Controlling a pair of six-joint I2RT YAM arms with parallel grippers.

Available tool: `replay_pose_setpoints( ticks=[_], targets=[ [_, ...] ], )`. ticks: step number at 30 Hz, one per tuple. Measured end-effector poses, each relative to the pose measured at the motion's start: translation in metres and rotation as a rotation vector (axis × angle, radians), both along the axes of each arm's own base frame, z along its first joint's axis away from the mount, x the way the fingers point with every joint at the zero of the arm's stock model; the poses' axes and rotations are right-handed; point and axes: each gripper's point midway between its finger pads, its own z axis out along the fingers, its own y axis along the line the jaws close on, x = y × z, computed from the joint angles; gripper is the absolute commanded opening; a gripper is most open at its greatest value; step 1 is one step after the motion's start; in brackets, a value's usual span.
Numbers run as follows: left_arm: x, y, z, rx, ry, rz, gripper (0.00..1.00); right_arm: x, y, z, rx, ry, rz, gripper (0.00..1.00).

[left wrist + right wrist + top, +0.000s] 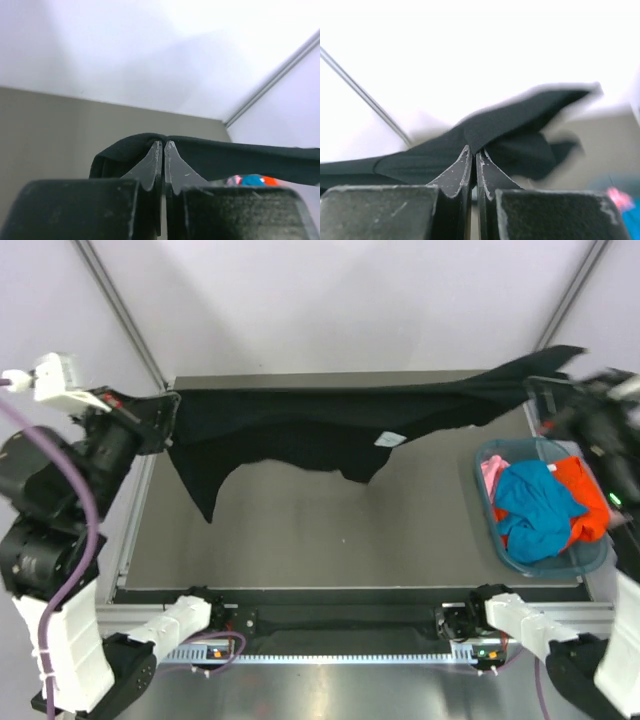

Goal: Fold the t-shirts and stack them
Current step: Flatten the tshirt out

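Observation:
The black t-shirt (300, 430) hangs stretched in the air across the far half of the table, its lower edge drooping and a white label showing. My left gripper (165, 415) is shut on its left end; in the left wrist view the gripper (163, 143) pinches the black cloth (225, 157). My right gripper (560, 400) is shut on its right end, blurred; in the right wrist view the gripper (473, 151) pinches the black cloth (510, 127). Teal-blue (535, 505), orange (585, 495) and pink (491, 475) t-shirts lie crumpled in the basket.
A translucent blue-green plastic basket (497, 548) stands at the table's right side. The grey table top (330, 540) has a raised metal frame round it. Slanted frame poles (125, 310) stand at the back corners.

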Motion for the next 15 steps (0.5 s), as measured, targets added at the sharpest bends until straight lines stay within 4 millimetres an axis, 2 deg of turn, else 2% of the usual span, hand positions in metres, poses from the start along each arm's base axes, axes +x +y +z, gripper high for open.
replay_pose_setpoints(
  ticks=[2,4,5,7,9,11,12,14,15],
  targets=[
    [-0.011,-0.001,0.017,-0.012,-0.049,-0.019,0.0,-0.033,-0.007,0.038,0.05,-0.14,0.003,0.0],
    [-0.012,-0.003,0.02,-0.016,-0.054,-0.033,0.0,-0.052,-0.009,0.069,0.089,-0.249,0.015,0.0],
    [-0.009,-0.005,0.017,-0.016,-0.041,-0.037,0.0,-0.054,-0.008,0.08,0.105,-0.29,0.022,0.0],
    [0.008,-0.008,0.002,-0.014,0.015,-0.029,0.0,-0.04,-0.003,0.086,0.124,-0.311,0.033,0.0],
    [0.036,-0.011,-0.025,-0.003,0.103,0.001,0.0,-0.007,0.007,0.08,0.137,-0.286,0.046,0.0],
    [0.069,-0.013,-0.065,0.019,0.231,0.048,0.0,0.042,0.024,0.066,0.141,-0.225,0.072,0.0],
    [0.085,-0.014,-0.084,0.036,0.288,0.068,0.0,0.08,0.038,0.051,0.137,-0.177,0.099,0.0],
    [0.115,-0.015,-0.129,0.079,0.407,0.105,0.0,0.142,0.064,0.018,0.133,-0.095,0.156,0.04],
    [0.131,-0.015,-0.157,0.107,0.473,0.126,0.0,0.174,0.078,-0.007,0.128,-0.042,0.181,0.04]
  ],
)
